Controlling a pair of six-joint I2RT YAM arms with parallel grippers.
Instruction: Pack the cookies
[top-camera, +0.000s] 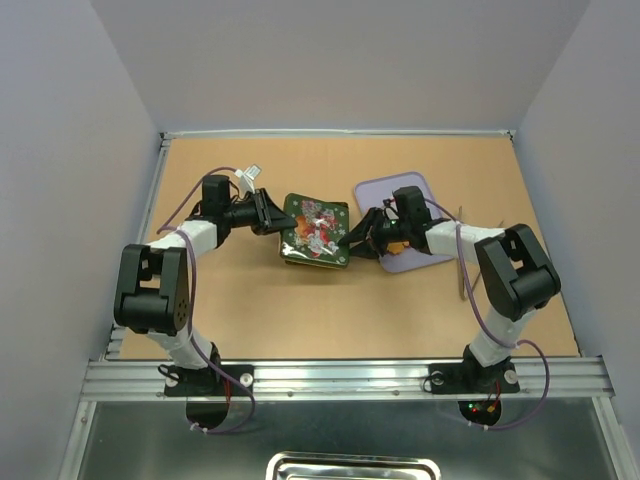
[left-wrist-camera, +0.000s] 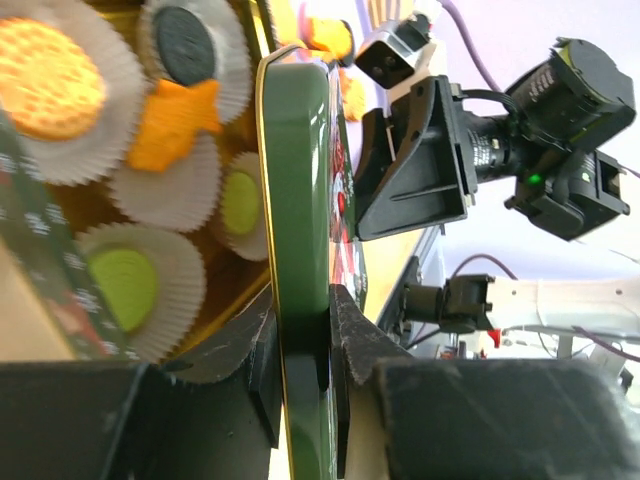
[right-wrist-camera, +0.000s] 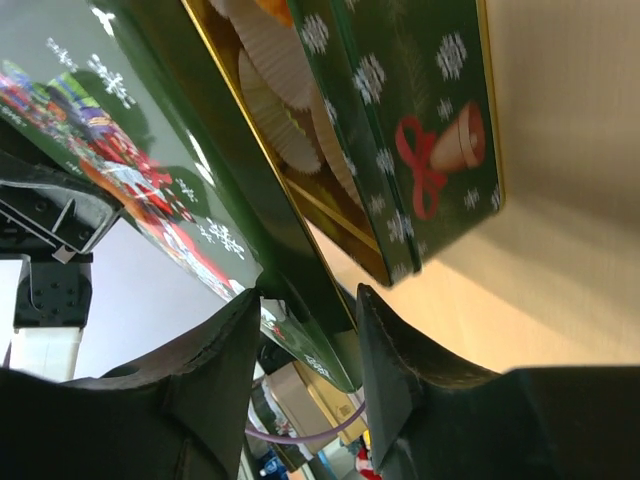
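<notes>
Brown tabletop, pale grey walls on three sides, metal rail along the near edge. Left arm reaches inward from the left; left gripper sits at the left edge of a green lid printed with a red-and-white festive scene. Left wrist view: both fingers clamped on the lid's rim, the rim pinched between the pads, the lid seen edge-on. Lid rests tilted over its tin, not seated; a gap along one side leaves the inside open to both wrist cameras. Tin wall is dark green with white snowflakes and a bell tied with a red bow. Cookies are inside the tin, each in a white pleated paper cup: one orange round at upper left of the left wrist view, one black round, one orange flower shape lying across two cups, two green rounds nearer the lid. More orange pieces show past the lid's far end; what they rest on is unclear in this view. Right gripper is at the lid's right edge, opposite the left one. Right wrist view: its two fingers stand part open on either side of the lid's rim, not yet gripping it. Lilac tray lies just right of the tin, partly under the right arm. A thin stick-like item lies on the table by the tray's right side; too small to identify.
</notes>
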